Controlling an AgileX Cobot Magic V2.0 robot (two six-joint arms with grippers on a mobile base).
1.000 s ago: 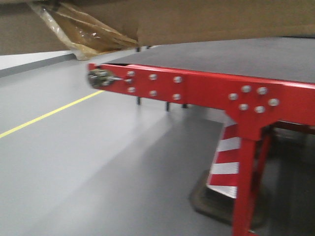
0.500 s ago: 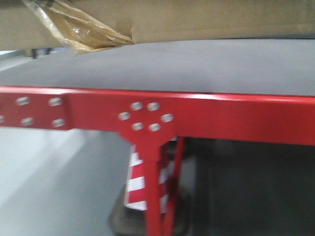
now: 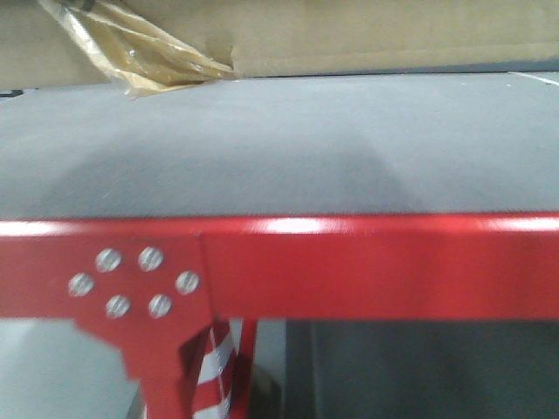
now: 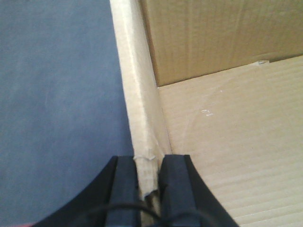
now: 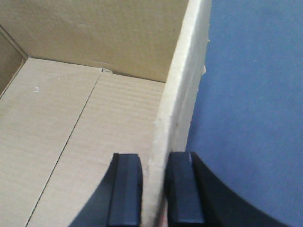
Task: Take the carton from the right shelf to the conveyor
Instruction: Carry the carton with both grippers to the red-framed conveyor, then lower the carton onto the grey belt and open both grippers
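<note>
Over the conveyor (image 3: 262, 148), clamping opposite walls of the open-topped, side-to-side carton (image 3: 367, 35) with left hand (image 4: 149, 161) and right hand (image 5: 155, 158).

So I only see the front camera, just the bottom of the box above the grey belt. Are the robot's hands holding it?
Observer: Yes. The left wrist view shows the left gripper pinching a side wall of the carton.
Operator: And the other hand?
Observer: The right gripper pinches another wall, with the conveyor showing just outside it.
Operator: Is something in the box?
Observer: The floor that shows in both wrist views is bare cardboard.
</note>
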